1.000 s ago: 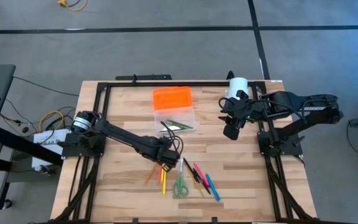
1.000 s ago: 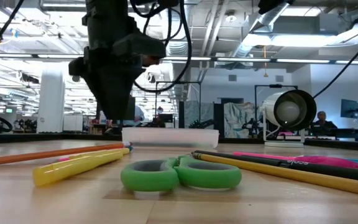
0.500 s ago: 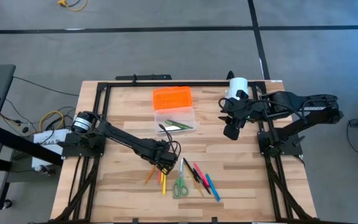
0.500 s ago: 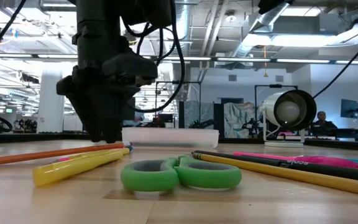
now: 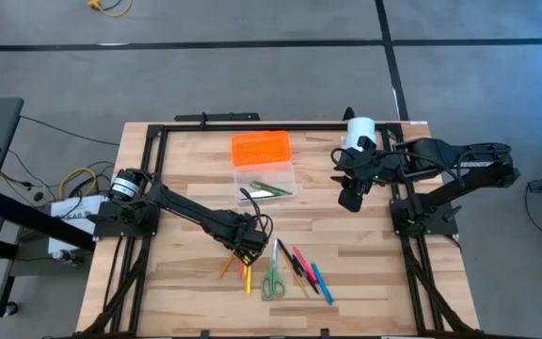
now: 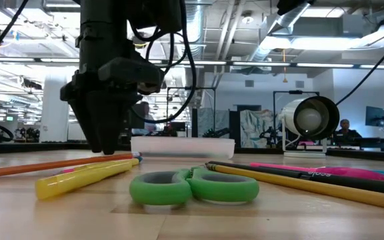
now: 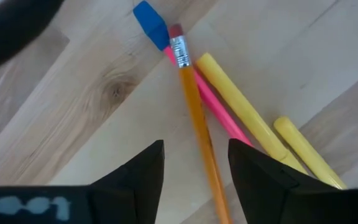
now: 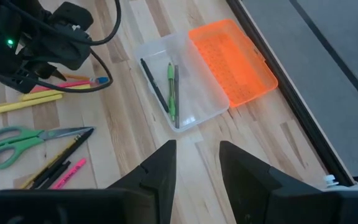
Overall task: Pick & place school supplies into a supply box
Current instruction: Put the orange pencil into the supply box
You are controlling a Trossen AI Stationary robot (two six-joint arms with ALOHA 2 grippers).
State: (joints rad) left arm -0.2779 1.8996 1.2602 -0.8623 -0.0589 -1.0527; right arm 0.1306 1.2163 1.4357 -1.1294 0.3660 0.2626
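Observation:
My left gripper (image 7: 196, 163) points straight down, low over the loose school supplies, and is open. Its fingers stand on either side of an orange pencil (image 7: 194, 106) that lies flat on the table beside a pink pen (image 7: 213, 109) and two yellow markers (image 7: 241, 112). Green scissors (image 5: 272, 282) and several more pens (image 5: 309, 273) lie nearer the front edge. The supply box (image 5: 265, 179) is a clear case with its orange lid (image 5: 260, 149) folded open toward the far edge. A few pens lie inside it (image 8: 169, 87). My right gripper (image 8: 196, 158) hangs open, high above the table's right side.
A white cylinder (image 5: 358, 130) stands at the table's far right, by my right arm. In the low view the scissors (image 6: 192, 187) and a yellow pencil (image 6: 299, 180) lie close to the camera. Bare wood stretches left of the pencils (image 5: 182, 264).
My left gripper has sunk toward the orange pencil and shifted slightly toward the near edge. For the last half second it has kept still just above the table. The pencils have not moved.

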